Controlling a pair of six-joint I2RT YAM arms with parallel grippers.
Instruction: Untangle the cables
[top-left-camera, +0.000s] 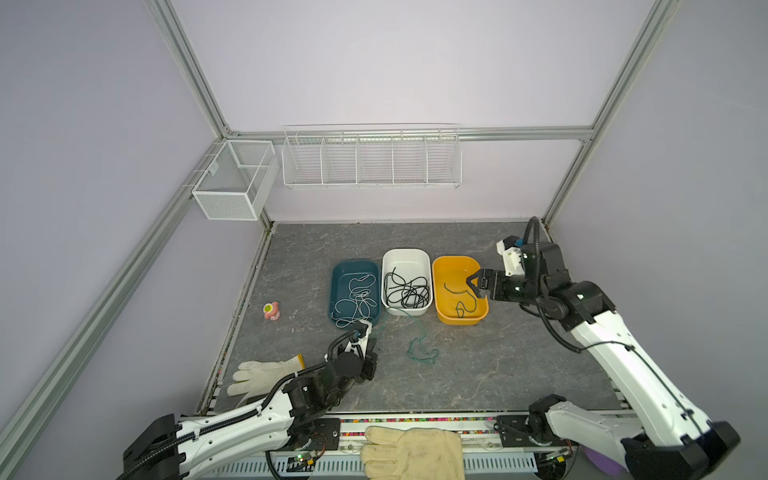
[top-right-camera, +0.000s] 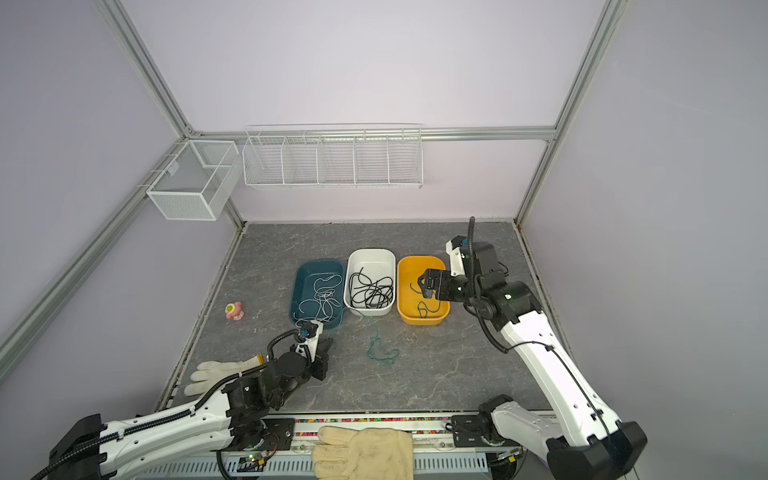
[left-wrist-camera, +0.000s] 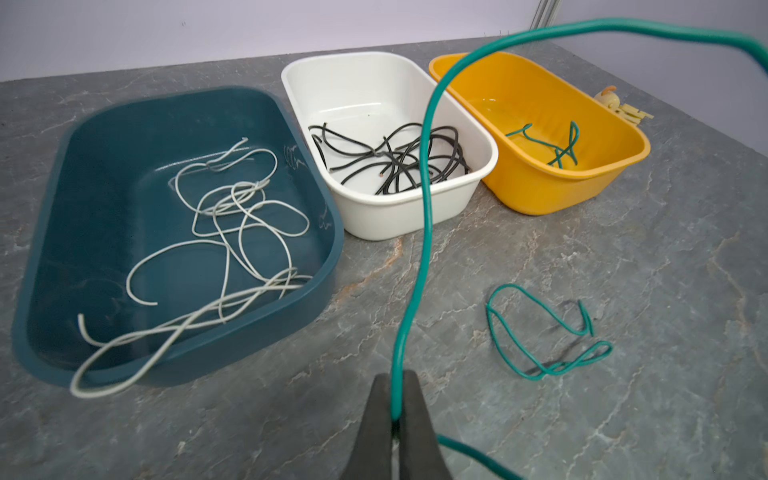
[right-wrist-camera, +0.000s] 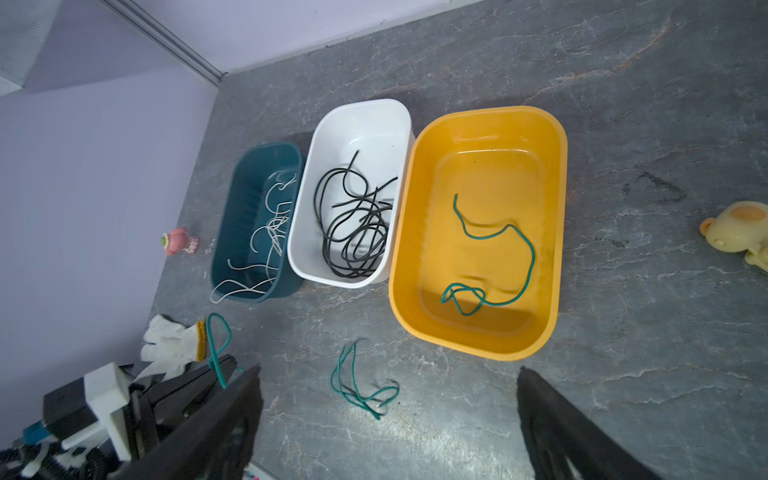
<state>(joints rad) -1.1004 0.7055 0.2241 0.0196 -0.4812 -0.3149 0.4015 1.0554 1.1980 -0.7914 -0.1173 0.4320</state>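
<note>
Left gripper pinching a thin teal-green cable, right gripper free

The held cable arcs off toward the right arm's side and a separate loose teal-green tangle lies on the grey marbled tabletop, nearer the left arm. Right gripper gapes wide, empty, over the yellow plastic tub with another green cable inside.

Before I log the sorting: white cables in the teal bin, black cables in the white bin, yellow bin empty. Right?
Not quite: the yellow bin holds one teal-green cable, as the right wrist view shows. White cables in the teal bin and black cables in the white bin stand.
</note>
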